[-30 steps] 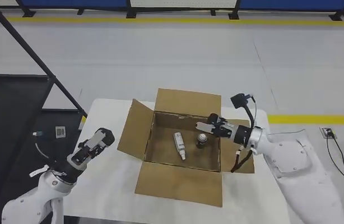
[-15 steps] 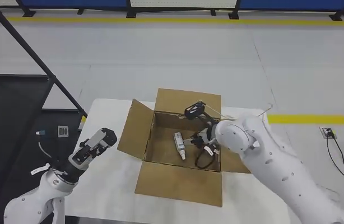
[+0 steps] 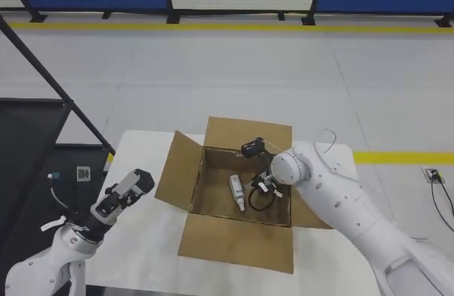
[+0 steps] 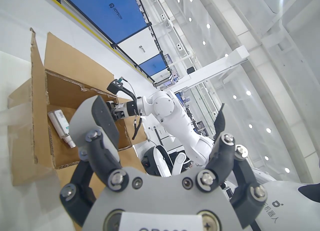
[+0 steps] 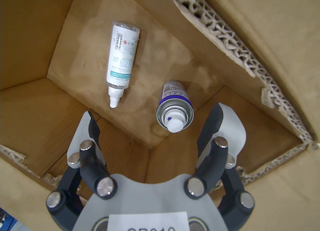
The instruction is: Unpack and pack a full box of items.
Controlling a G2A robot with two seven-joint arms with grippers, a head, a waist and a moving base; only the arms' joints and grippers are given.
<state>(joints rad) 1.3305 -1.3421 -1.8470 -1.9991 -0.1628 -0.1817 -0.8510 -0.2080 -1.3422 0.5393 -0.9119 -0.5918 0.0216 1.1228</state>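
Unpacking step. The right gripper (image 5: 153, 114), jaws apart, hangs inside the box (image 5: 30, 29) above the upright spray can (image 5: 175, 114). A spray bottle (image 5: 121, 59) lies flat near the can. The likely next move: descend, centre on the can, close. The left gripper (image 4: 160, 109) is spread wide and empty, outside the box.

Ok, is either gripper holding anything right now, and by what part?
Nothing is held. The right gripper is open above the upright spray can in the box; the left gripper is open and empty.
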